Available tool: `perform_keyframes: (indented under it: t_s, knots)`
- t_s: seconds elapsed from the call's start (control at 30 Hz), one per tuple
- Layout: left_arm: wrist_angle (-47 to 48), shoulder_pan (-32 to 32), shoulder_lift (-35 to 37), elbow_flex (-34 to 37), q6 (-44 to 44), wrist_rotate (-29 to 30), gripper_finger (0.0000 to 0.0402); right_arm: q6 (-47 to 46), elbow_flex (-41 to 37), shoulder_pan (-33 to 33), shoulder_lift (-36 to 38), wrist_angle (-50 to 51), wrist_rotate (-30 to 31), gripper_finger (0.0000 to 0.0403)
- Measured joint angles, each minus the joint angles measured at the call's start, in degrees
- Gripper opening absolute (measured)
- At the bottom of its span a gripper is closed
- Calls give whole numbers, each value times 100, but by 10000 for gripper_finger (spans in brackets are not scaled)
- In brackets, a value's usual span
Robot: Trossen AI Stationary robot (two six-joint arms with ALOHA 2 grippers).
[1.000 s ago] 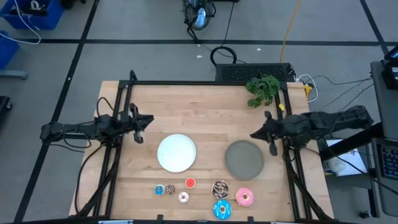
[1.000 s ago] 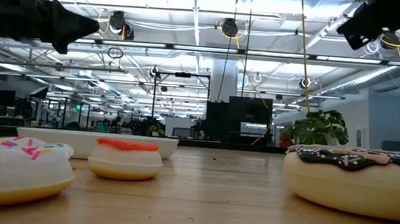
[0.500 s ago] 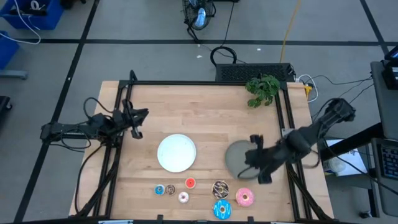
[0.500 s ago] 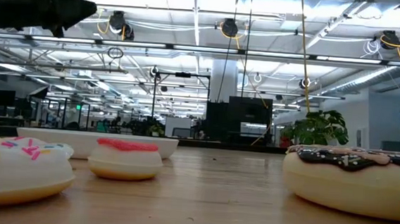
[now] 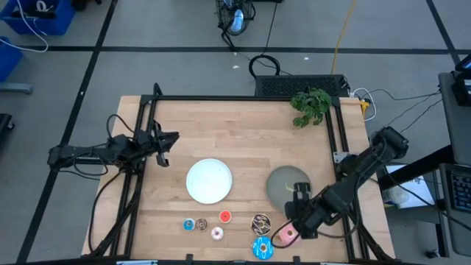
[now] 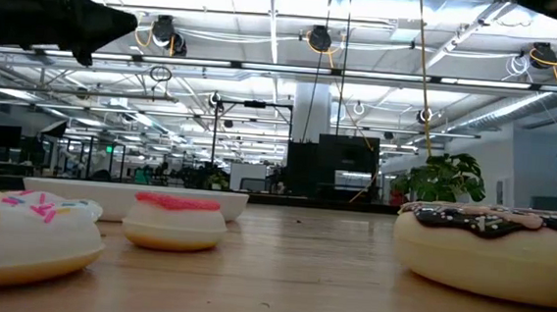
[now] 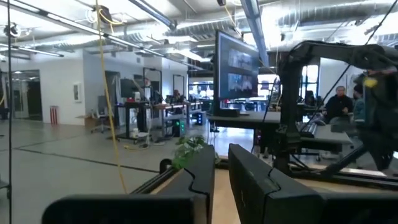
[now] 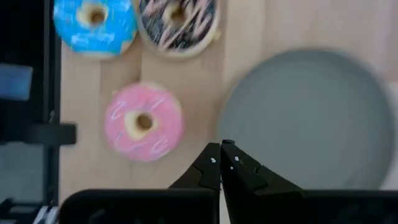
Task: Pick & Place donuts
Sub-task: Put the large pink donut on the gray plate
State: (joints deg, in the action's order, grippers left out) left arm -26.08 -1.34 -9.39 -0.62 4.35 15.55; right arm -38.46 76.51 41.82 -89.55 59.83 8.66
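Note:
Seven donuts lie flat near the table's near edge. In the high view: tiny blue (image 5: 189, 224), tiny brown (image 5: 202, 224), red-orange (image 5: 225, 216), whitish-pink (image 5: 217, 233), brown speckled (image 5: 260, 223), blue (image 5: 263, 248), and pink (image 5: 285, 235), partly under my right arm. My right gripper (image 5: 294, 216) is shut and points down. In its wrist view it (image 8: 221, 151) hovers over bare wood between the pink donut (image 8: 143, 121) and the grey plate (image 8: 311, 118). My left gripper (image 5: 166, 141) waits near the table's left edge, above the wood, its fingers a narrow gap apart (image 7: 221, 163).
A white plate (image 5: 209, 180) sits at mid-table, left of the grey plate (image 5: 283, 184). A green plant sprig (image 5: 310, 103) lies at the far right corner. Black frame rails run along the left and right sides. The far half of the wood is bare.
My right arm has swung from the table's right edge toward the near edge and come down. It passed over the grey plate to stand just beside the pink donut, fingers now pointing down. The donuts and plates have kept their places.

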Motion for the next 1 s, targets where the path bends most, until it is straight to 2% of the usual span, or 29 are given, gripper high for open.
perform_keyframes:
  t_s: [0.1, 0.2, 0.5, 0.6, 0.73, 1.0]
  knots:
    - [-14, 0, 0, 0, 115, 8, 51, -140, 0, 79, -224, -18, -140, 13]
    - [-20, 0, 0, 0, 137, 97, 51, -112, 0, 109, -358, -121, -145, 44]
    - [51, 0, 0, 0, 60, 144, 51, 800, -2, 105, -539, -783, -139, 197]
    - [47, 0, 0, 0, 39, 146, 51, 1066, -2, 115, -659, -1019, -157, 233]
    - [32, -2, 0, 0, 39, 146, 51, 1082, -2, 142, -862, -1185, -290, 252]
    - [-1, 0, 0, 0, 157, 153, 51, 1167, -2, 177, -1237, -1180, -433, 246]
